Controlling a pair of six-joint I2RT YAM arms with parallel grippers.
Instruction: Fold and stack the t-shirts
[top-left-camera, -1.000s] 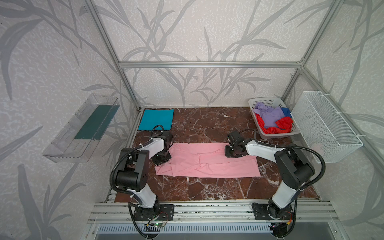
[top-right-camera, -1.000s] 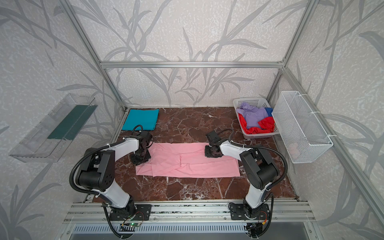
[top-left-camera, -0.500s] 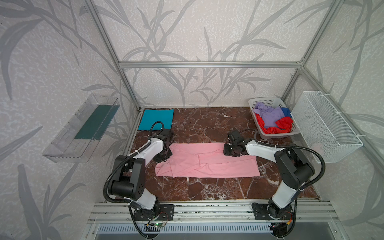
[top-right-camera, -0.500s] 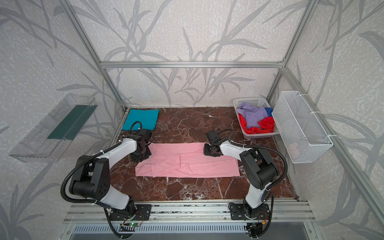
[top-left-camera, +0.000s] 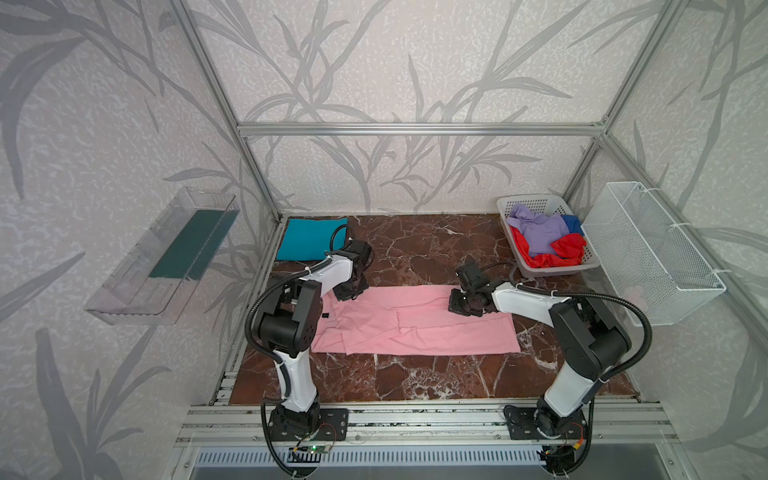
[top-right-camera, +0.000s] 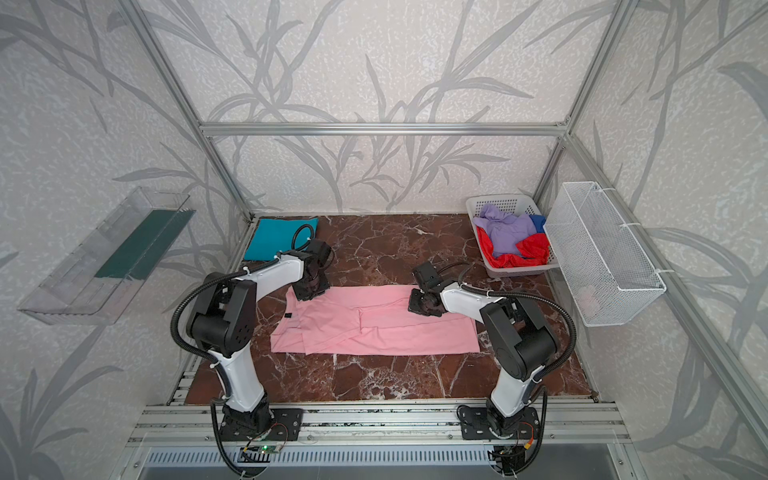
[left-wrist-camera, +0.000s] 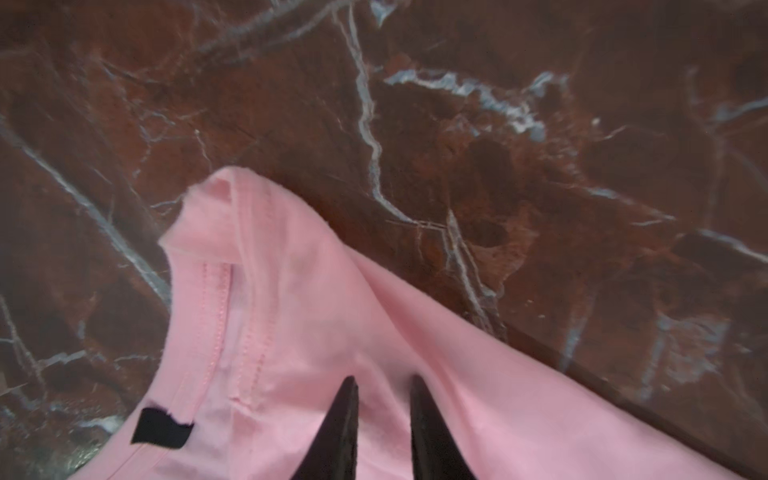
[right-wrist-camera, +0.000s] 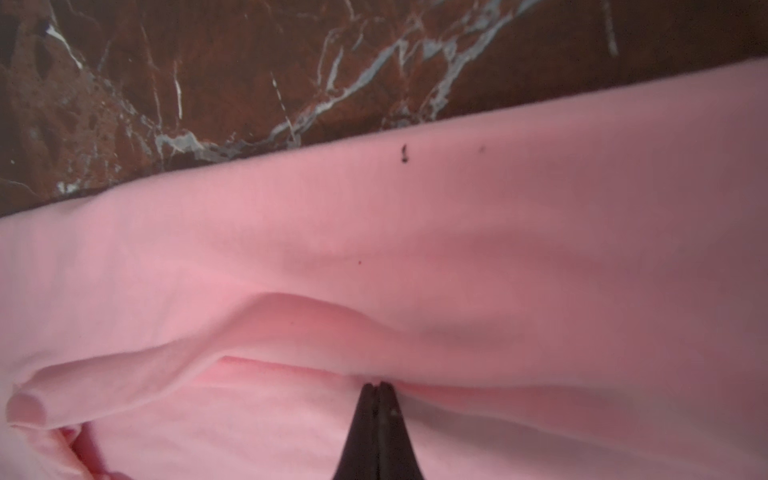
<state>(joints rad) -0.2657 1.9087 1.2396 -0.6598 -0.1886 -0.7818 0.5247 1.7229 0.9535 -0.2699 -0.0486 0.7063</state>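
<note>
A light pink t-shirt (top-left-camera: 415, 328) (top-right-camera: 374, 328) lies flat across the middle of the marble table, its dark neck label (left-wrist-camera: 162, 428) at the left end. My left gripper (top-left-camera: 347, 293) (left-wrist-camera: 384, 382) is down on its far left corner beside the collar. Its fingers stand a little apart, with a ridge of pink cloth between them. My right gripper (top-left-camera: 457, 305) (right-wrist-camera: 378, 385) sits on the shirt's far right part, shut on the edge of a fold. A folded teal t-shirt (top-left-camera: 305, 243) lies at the back left.
A white plastic basket (top-left-camera: 552, 270) at the back right holds crumpled lavender (top-left-camera: 540, 230), red (top-left-camera: 557, 253) and blue (top-left-camera: 573, 222) shirts. A white wire mesh bin (top-left-camera: 652, 257) hangs on the right wall. A clear shelf (top-left-camera: 166, 257) hangs on the left wall.
The right gripper's jaws have closed onto the pink fold. The left arm has swung its elbow forward and its gripper has settled on the shirt's far left corner, jaws narrowing slightly.
</note>
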